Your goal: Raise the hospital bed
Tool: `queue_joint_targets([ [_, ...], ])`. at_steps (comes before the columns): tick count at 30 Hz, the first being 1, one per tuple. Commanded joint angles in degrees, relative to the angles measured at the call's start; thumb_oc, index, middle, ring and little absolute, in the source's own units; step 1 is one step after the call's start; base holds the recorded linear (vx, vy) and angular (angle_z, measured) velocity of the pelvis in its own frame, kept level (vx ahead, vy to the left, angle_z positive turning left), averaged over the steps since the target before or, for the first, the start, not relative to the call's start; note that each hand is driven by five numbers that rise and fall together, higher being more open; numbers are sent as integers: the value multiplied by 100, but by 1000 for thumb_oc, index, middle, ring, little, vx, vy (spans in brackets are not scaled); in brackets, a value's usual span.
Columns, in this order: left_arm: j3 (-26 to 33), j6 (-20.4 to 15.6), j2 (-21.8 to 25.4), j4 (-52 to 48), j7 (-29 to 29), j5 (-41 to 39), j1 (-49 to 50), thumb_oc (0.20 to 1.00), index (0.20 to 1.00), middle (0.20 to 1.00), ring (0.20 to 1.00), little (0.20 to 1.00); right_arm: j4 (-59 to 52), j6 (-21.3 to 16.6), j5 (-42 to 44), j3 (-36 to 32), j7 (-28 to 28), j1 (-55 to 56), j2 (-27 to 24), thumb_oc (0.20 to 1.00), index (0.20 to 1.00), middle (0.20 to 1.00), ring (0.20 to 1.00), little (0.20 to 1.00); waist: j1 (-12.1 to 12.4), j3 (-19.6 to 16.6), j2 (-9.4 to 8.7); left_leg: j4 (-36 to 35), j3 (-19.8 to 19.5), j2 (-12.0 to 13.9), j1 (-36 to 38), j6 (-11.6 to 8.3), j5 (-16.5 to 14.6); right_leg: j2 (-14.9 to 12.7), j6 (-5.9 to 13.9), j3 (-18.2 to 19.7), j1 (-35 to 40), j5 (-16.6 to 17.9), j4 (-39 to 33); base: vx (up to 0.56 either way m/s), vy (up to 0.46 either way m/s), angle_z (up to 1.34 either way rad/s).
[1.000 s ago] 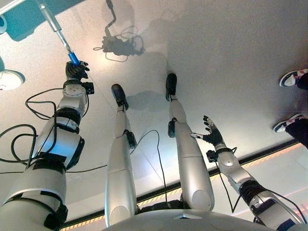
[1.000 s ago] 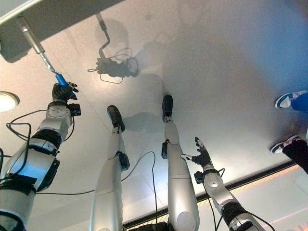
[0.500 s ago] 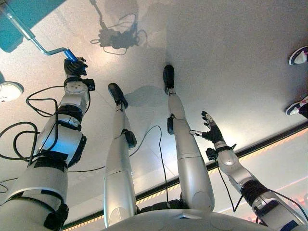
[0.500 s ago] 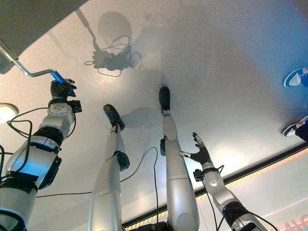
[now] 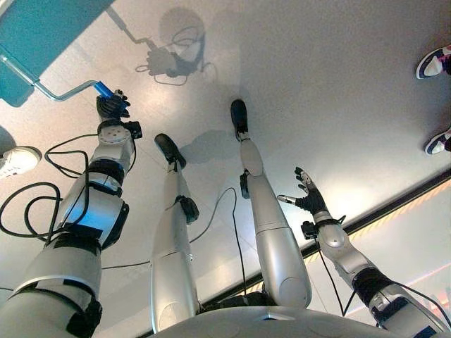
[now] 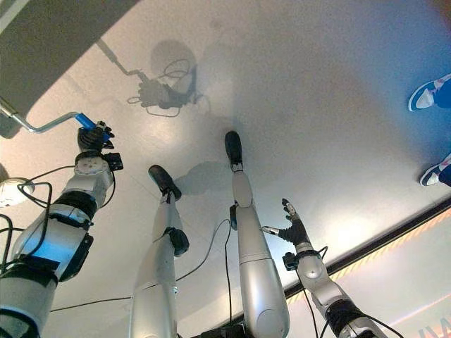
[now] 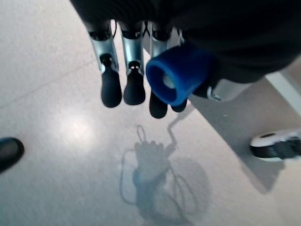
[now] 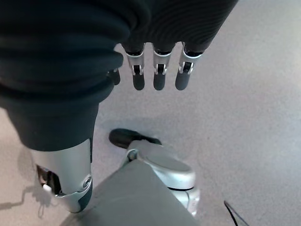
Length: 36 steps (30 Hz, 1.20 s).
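The left hand (image 5: pixel 112 106) is clenched round the blue grip (image 7: pixel 178 77) of the crank (image 5: pixel 49 86) at the hospital bed's (image 5: pixel 39 35) end, mid-crank by my guess with turns left, while the right hand (image 5: pixel 308 196) hangs loose-fingered over the floor (image 5: pixel 338 91).

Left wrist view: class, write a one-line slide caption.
Left hand curled round the crank's blue handle above the floor.

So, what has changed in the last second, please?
The left hand, closed on the blue grip, has turned the metal crank: the shaft pointed straight up from the hand, now it lies sideways toward the bed. The right hand stays open and idle.
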Motion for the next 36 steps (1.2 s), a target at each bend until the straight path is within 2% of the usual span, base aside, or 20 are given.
queue_joint_targets([
  [1, -424, -642, -857, -932, -444, 415, -949, 200, 200, 200, 200, 200, 28, 9, -99, 209, 2, 401, -373, 1000, 1000, 1000, 1000, 1000, -195, 71, 438, 333, -284, 286, 351, -262, -117, 144, 478, -159, 194, -379, 520, 0, 0, 0],
  [10, -500, -836, -784, -1780, -485, 90, -671, 200, 200, 200, 200, 200, 293, 80, -102, 94, 5, 380, -293, 1000, 1000, 1000, 1000, 1000, -53, 71, 657, 298, -453, 189, 684, -228, -114, 63, 444, -282, 617, -379, 467, -10, -5, 2],
  [11, -491, -840, -778, -1784, -481, 92, -690, 200, 200, 200, 200, 200, 285, 77, -105, 87, 3, 363, -300, 1000, 1000, 1000, 1000, 1000, -71, 71, 635, 326, -373, 191, 543, -188, 50, 57, 396, -294, 489, -189, 449, -81, -40, 6],
  [17, -407, -984, -442, -2795, -510, -113, 28, 200, 200, 200, 200, 200, 492, 186, -123, -53, -4, 301, -212, 1000, 1000, 1000, 1000, 1000, 119, 71, 741, 331, -513, 109, 809, -157, 35, -63, 407, -415, 880, -185, 380, -11, 13, 9],
  [26, -139, -1104, 34, -3918, -563, -279, 913, 200, 200, 200, 200, 200, 685, 322, -179, -246, -40, 235, -136, 1000, 1000, 1000, 1000, 1000, 354, 71, 766, 305, -692, 14, 1020, -106, 13, -242, 448, -612, 1279, -206, 334, 2, 40, 13],
  [36, 238, -1183, 561, -4545, -595, -415, 1574, 200, 200, 200, 200, 200, 770, 414, -227, -376, -11, 218, -125, 1000, 1000, 1000, 1000, 1000, 595, 71, 689, 315, -915, -80, 1145, -50, -11, -403, 480, -821, 1573, -290, 368, 10, 38, 12],
])
